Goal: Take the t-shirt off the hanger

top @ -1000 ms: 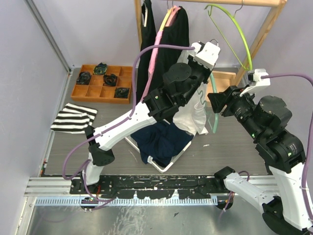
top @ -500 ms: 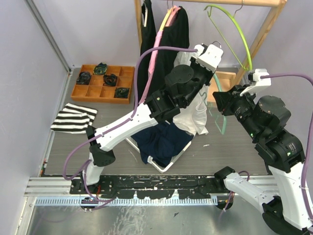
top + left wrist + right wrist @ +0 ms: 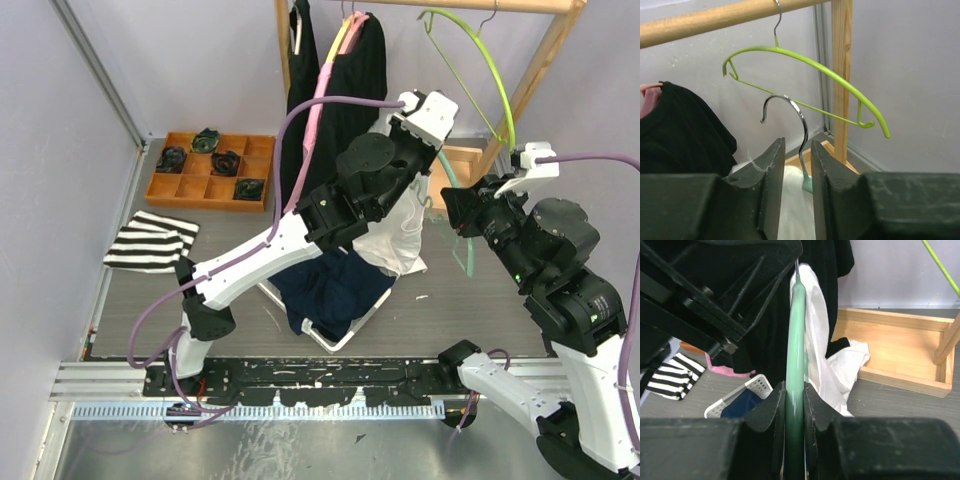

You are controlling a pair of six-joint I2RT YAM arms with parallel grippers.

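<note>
- Pale lilac walls close in a grey slatted table [image 3: 480, 310], with a wooden clothes rail [image 3: 715, 20] across the back.
- We see the white t-shirt [image 3: 395, 240] hanging on a mint-green hanger [image 3: 796, 330] between the two arms. Its cloth bunches along one side of the hanger and drapes down above a white laundry basket [image 3: 752, 387].
- The basket holds a navy garment [image 3: 330, 285].
- The left gripper [image 3: 797, 145] is raised at the top of the hanger. Its fingers stand slightly apart, and the hanger's metal hook [image 3: 790, 102] rises out of the gap, clamped by neither finger as far as we can see.
- The right gripper [image 3: 794, 387] pinches the hanger's mint-green arm, with both fingers pressed against it.
- A lime-green hanger [image 3: 805, 60] hangs bare on the rail, just behind the metal hook.
- Black garments [image 3: 365, 60] hang from the rail to the left of the t-shirt.
- An orange compartment tray [image 3: 165, 188] with dark rolled items sits at the far left of the table, and a folded black-and-white striped cloth [image 3: 150, 242] lies in front of it.
- A shallow pale wooden box [image 3: 900, 350] rests at the foot of the rail post.
</note>
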